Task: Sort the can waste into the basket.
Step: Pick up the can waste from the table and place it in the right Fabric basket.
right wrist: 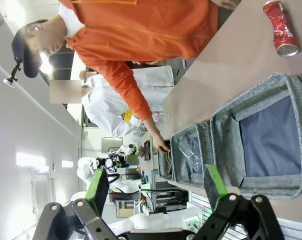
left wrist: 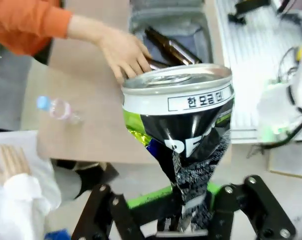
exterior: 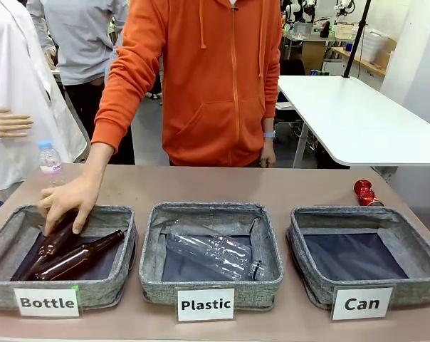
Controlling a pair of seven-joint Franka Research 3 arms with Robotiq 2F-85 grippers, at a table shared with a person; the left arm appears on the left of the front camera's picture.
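**A:** What's at the far left?

**B:** The Bottle basket (exterior: 122, 221), with brown bottles (exterior: 80, 260) lying slantwise on its dark lining. The person's hand (exterior: 69, 203) reaches over the far rim and rests on the rear bottle. A small water bottle (exterior: 50, 162) stands upright on the table (exterior: 201, 187) just behind that basket.

**A:** And the left gripper?

**B:** The left gripper (left wrist: 183, 222) has its jaws clamped on the dark can (left wrist: 183, 125), pinching the crushed, narrow lower end. The can stands up from the fingers with its silver top nearest the camera, and it is held in the air. In the left wrist view, the person's hand and the Bottle basket lie beyond it.

**A:** The middle?

**B:** The Plastic basket (exterior: 268, 235) holds a clear bottle (exterior: 215, 253) lying diagonally inside.

**A:** Then the right side?

**B:** The Can basket (exterior: 304, 242) sits there with its dark lining showing and its white label leaning against the near wall. The red can (exterior: 364, 192) lies on the table near the basket's far right corner. It is outside the basket and apart from it.

**A:** The right gripper?

**B:** The right gripper (right wrist: 156, 185) has its jaws wide apart, green pads facing each other. It hangs above the near side of the table. The Can basket shows beyond the fingers, and the red can lies farther off past it.
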